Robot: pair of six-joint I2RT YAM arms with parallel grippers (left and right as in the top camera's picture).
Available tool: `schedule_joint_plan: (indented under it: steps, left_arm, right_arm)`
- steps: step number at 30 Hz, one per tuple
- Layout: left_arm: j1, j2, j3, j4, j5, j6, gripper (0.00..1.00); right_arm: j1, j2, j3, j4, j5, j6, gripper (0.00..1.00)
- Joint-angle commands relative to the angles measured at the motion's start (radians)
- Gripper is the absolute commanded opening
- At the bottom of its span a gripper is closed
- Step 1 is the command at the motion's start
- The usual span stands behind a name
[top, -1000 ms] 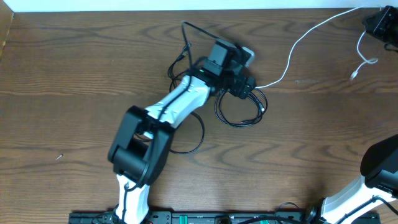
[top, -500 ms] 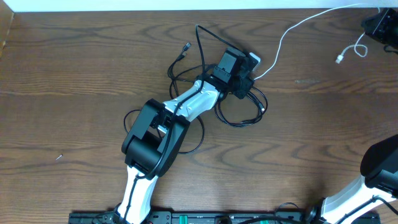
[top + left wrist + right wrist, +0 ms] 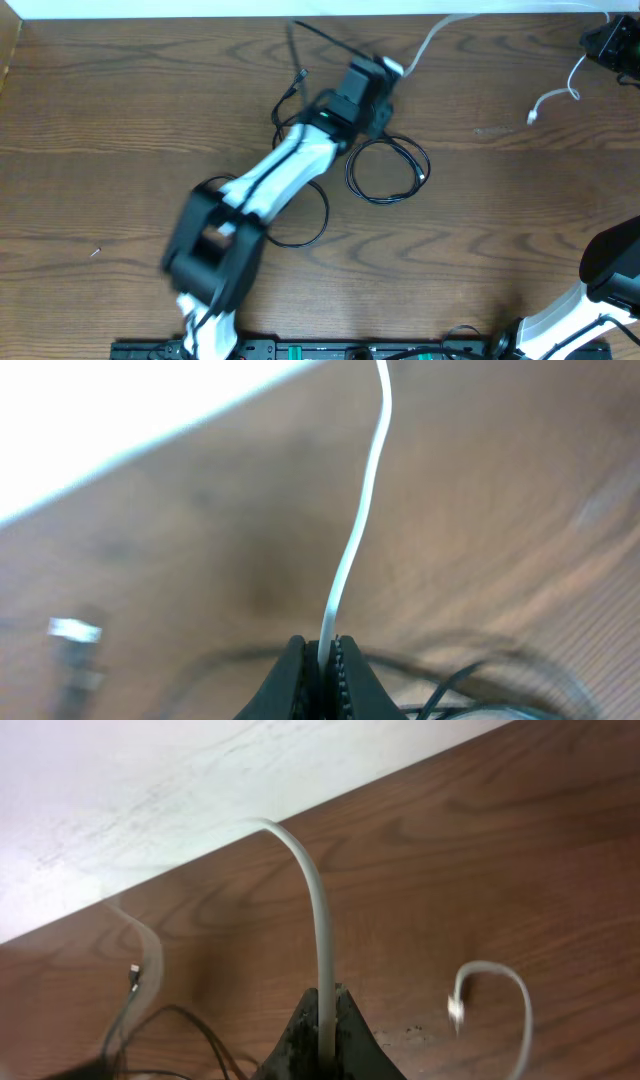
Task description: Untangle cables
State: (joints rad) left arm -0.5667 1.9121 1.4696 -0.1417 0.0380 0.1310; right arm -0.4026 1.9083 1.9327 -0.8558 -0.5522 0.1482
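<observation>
Brown wood-grain counter [image 3: 120, 100] fills the overhead view, and one long thin black cable [image 3: 386, 170] lies on it, with one shorter thin white cable [image 3: 428, 38] held above it. The black cable rests in two round loops near the middle, one small plug end [image 3: 299, 74] pointing toward the far edge. The blurred white and black left arm [image 3: 290, 165] reaches over those loops. Its left pincer [image 3: 388, 70] is shut on the white cable, which climbs from there toward the far edge. At the far right corner the dark right pincer [image 3: 598, 42] is closed on the same white cable, whose free plug end [image 3: 534, 116] hangs in the air just beside it.

From the left wrist, the left pincer [image 3: 322, 656] has its jaws pressed together on the white cable [image 3: 360, 510], which rises straight away from them. Blurred strands of the black cable [image 3: 470, 672] lie just behind.

From the right wrist, the right pincer [image 3: 325, 1020] is likewise clamped on the white cable [image 3: 318, 910], which arches up toward the pale wall [image 3: 150, 780]. One white plug end [image 3: 455, 1010] hangs to the right, and the black cable [image 3: 190, 1020] lies at lower left.
</observation>
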Motion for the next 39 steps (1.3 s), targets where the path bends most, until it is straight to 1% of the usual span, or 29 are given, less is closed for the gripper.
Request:
schedule_joint_plan:
  steps: [1,4,6,9,10,11,12,14,15,16,23,27,31,36,39]
  left_arm:
    - [0.003,-0.149,0.021,0.021,-0.018,-0.009,0.08]
    - [-0.002,-0.164,0.021,0.116,0.091,-0.023,0.07]
    - [-0.008,-0.14,0.021,0.2,0.166,-0.061,0.07]
    - [-0.034,-0.064,0.021,0.354,0.23,-0.164,0.07]
    - [-0.048,-0.035,0.021,0.4,0.241,-0.194,0.12]
    - [-0.061,-0.008,0.021,0.436,0.242,-0.223,0.31]
    - [-0.079,0.025,0.021,0.469,0.242,-0.244,0.47]
    - [-0.105,0.058,0.021,0.472,0.241,-0.249,0.79]
    - [-0.112,0.063,0.021,0.455,0.239,-0.249,0.89]
    - [-0.115,0.063,0.021,0.435,0.239,-0.248,0.93]
    - [-0.06,0.0,0.021,0.258,0.239,-0.243,0.94]
    - [-0.01,-0.059,0.021,0.13,0.239,-0.229,0.94]
    - [0.039,-0.116,0.021,0.016,0.239,-0.229,0.95]
    - [0.071,-0.159,0.021,-0.078,0.239,-0.229,0.95]
    - [0.084,-0.177,0.021,-0.129,0.239,-0.23,0.95]
  right_arm:
    - [-0.003,-0.01,0.01,0.0,-0.007,-0.016,0.01]
    - [-0.004,-0.01,0.01,-0.001,-0.007,-0.016,0.01]
    - [-0.005,-0.01,0.01,-0.003,-0.007,-0.015,0.01]
    - [-0.01,-0.01,0.01,-0.014,-0.007,-0.015,0.01]
    - [-0.01,-0.01,0.01,-0.017,-0.007,-0.015,0.01]
    - [-0.013,-0.01,0.01,-0.02,-0.007,-0.015,0.01]
    - [-0.016,-0.01,0.01,-0.023,-0.007,-0.014,0.01]
    - [-0.021,-0.01,0.01,-0.028,-0.007,-0.014,0.01]
    - [-0.024,-0.01,0.01,-0.031,-0.007,-0.014,0.01]
    - [-0.029,-0.01,0.01,-0.035,-0.007,-0.014,0.01]
    - [-0.06,-0.01,0.01,-0.013,0.001,-0.014,0.01]
    - [-0.078,-0.01,0.027,0.062,0.021,0.013,0.01]
    - [-0.088,-0.01,0.102,0.157,0.032,0.015,0.01]
    - [-0.089,-0.01,0.217,0.248,0.196,0.015,0.01]
    - [-0.088,-0.01,0.233,0.347,0.326,0.015,0.01]
